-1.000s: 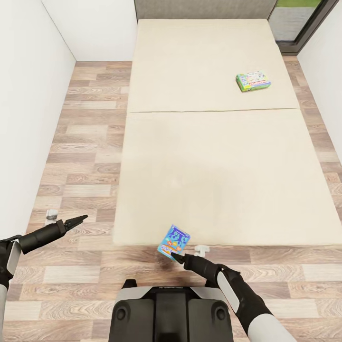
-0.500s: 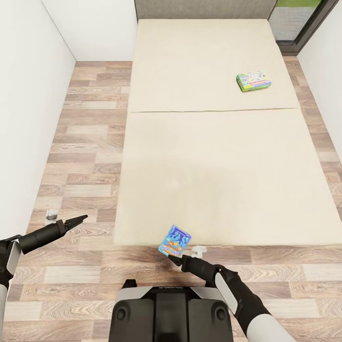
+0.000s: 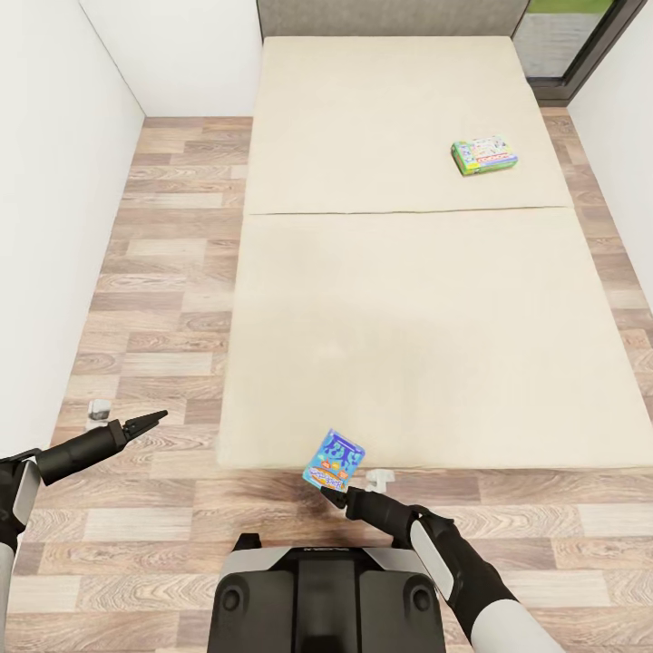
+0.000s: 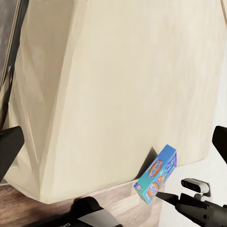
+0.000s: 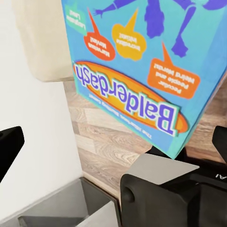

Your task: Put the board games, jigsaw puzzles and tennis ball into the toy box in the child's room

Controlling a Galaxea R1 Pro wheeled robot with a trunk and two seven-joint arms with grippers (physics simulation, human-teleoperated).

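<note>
A blue board game [image 3: 334,461], printed "Balderdash" [image 5: 137,101], lay unheld on the mattress, the right gripper [image 3: 337,491] at its near corner, and jutted out over the foot edge of the bed [image 3: 399,336] near the middle of that edge. The fingers of that gripper were wide open near the corner, not gripping the box. A second board game [image 3: 484,155], green, lay flat on the far section of the mattress, close to its right edge and well apart from the first. The left gripper [image 3: 156,417] was held out over the wood-plank floor [image 3: 172,272] beside the bed's left edge; its fingers were wide apart with nothing between them.

The box's position was judged precarious: with none of the box pinched and its weight resting on the mattress edge, it could be expected to pivot or slip off if nudged, falling to the floor. A swing of the arm might also knock the box off the mattress edge. The green game was judged awkward to reach from the foot of the bed.
</note>
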